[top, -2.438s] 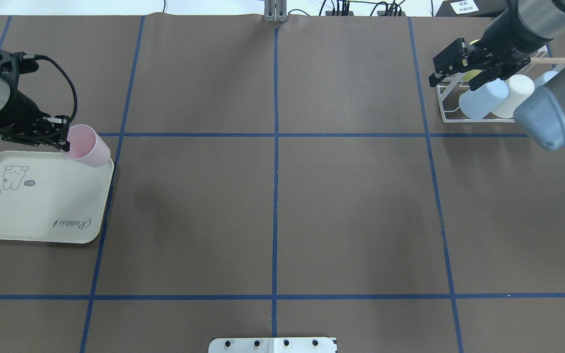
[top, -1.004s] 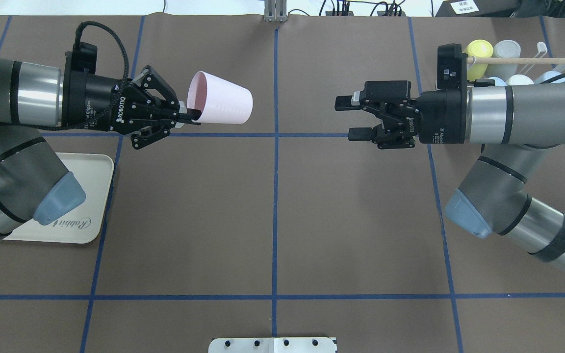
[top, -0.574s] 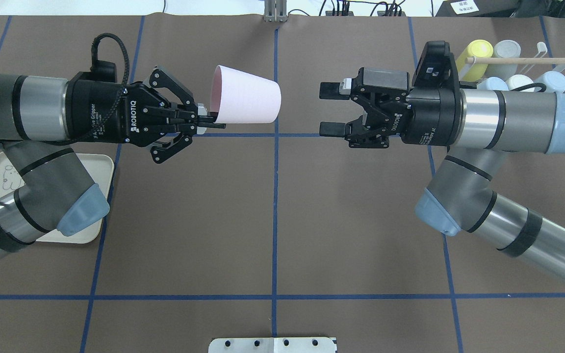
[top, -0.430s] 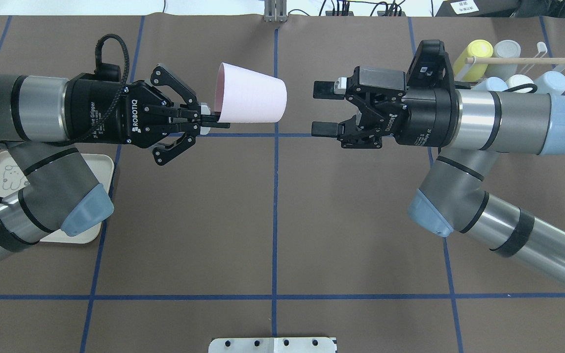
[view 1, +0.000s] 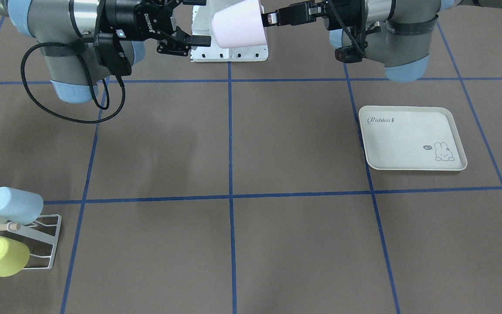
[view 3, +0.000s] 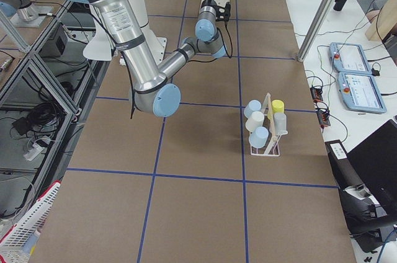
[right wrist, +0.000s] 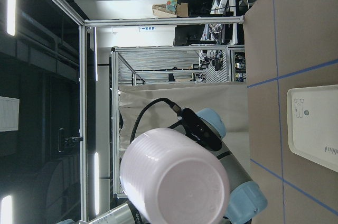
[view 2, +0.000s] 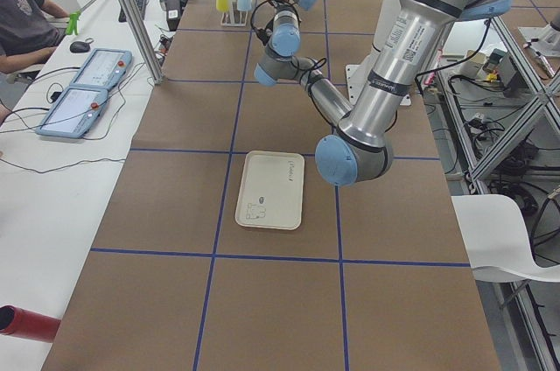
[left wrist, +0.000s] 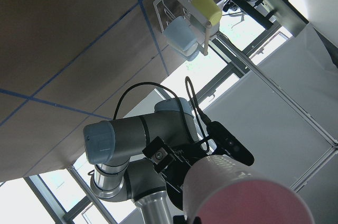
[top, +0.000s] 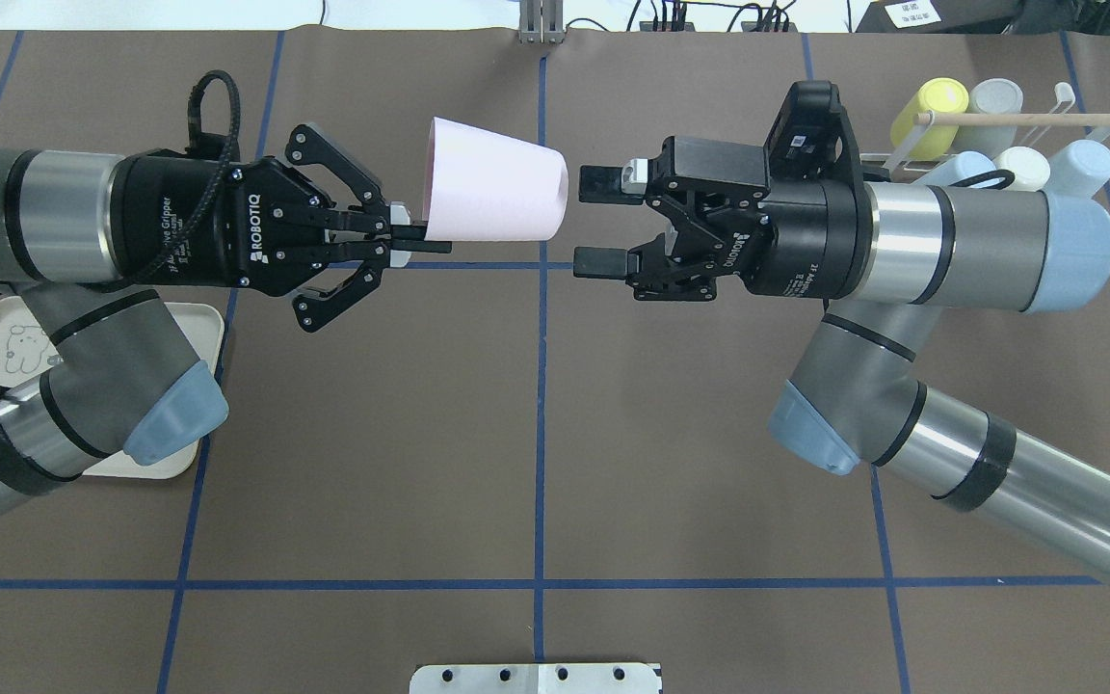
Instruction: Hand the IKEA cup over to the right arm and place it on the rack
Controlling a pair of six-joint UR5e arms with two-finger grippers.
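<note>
Where the fingers of the left gripper [top: 425, 238] come together, they are pinched tight on the lower edge of the pink cup's [top: 497, 183] rim. That grip alone carries the cup. It lies on its side in the air at the upper middle of the overhead view, with its mouth turned to the left gripper and its closed base turned the other way. From my left wrist view, the mouth is in sight, so I can see into it.

Facing that base, the right gripper [top: 595, 222] has its fingers spread wide and holds nothing. The tips stand just short of the base, a narrow gap apart from it. In the overhead view the upper finger sits level with the cup's body and the lower one below its bottom edge. My right wrist view has the round pink base filling the lower centre.

Further out, the rack [view 1: 44, 242] stands in the lower left corner of the front-facing view, well apart from both grippers. It carries five cups, all tilted: a yellow cup [top: 929, 104], a grey cup [top: 995, 99], a cream cup [top: 1022, 166], a light blue cup [top: 1083, 166] and a second light blue cup [view 3: 252, 109]. The wooden dowel [top: 1027, 119] runs across above them.

The rabbit-print tray [view 1: 408, 139] lies flat on the brown table [top: 536, 434], right of middle in the front-facing view, showing its drawing and "Rabbit" lettering.
</note>
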